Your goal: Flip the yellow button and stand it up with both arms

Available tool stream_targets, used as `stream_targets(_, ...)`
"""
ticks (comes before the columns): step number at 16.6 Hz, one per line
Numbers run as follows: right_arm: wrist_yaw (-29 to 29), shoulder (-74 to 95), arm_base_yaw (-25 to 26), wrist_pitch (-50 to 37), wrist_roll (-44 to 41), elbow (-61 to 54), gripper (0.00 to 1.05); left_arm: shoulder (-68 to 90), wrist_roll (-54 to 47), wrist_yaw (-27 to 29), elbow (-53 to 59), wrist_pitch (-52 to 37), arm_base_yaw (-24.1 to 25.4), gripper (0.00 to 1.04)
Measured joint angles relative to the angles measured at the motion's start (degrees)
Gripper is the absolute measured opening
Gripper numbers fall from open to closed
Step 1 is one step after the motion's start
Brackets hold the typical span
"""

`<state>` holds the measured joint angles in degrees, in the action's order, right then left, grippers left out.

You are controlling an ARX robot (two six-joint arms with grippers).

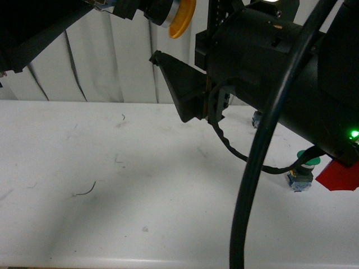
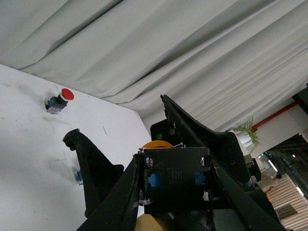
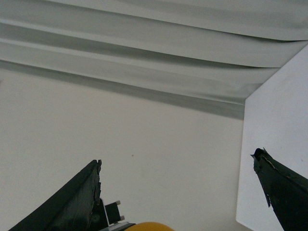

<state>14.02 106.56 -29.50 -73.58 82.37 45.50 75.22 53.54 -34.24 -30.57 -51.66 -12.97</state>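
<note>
— Can you read any writing?

— Raised lettering is showing on the black contact block of the yellow button (image 1: 180, 19), but it is coming out too small for me to read.

— Where is that button?

— It is hanging high in the air over the far middle of the white table (image 1: 112, 185). My left pincer (image 2: 175, 156) is pinching it by the sides of the block, and the cap is facing right.

— And your other pincer?

— My right pincer (image 3: 177, 159) is standing spread wide. The yellow cap is showing between its two fingers, back toward the palm. I cannot tell whether it is touching either finger.

— What else is lying around?

— A green-capped button (image 1: 307, 162) is sitting on the table at the right. A red-capped button (image 2: 60, 98) is lying far back, near the pale curtain (image 1: 101, 61).

— Is anything getting in the way?

— My right arm (image 1: 280, 61) is filling the upper right of the front view. A thick black cable (image 1: 240, 224) is sweeping down across the table, just left of the green-capped button. A green light (image 1: 354, 134) is glowing on that arm.
</note>
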Motion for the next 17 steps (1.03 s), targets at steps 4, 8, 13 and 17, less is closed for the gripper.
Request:
stream_targets(4,-1.05,0.11,-1.75,-0.13,2.4,0.55,0.98,-0.24,-0.07,-0.28,0.0,0.31,0.44,0.34)
stream_targets(8,-0.61,0.09,-2.38,-0.15,3.56,0.55,0.96,-0.24,-0.26,-0.28,0.02,0.44,0.81,0.34)
stream_targets(13,-0.31,-1.9,-1.57,-0.33,3.58,-0.17,0.51,-0.22,-1.11,-0.2,0.09,1.05,1.09,0.34)
stream_targets(17,-0.33,-2.16,-1.18,-0.66,5.7,-0.68,0.33,-0.22,0.02,-0.28,0.26,1.31,0.96,0.34)
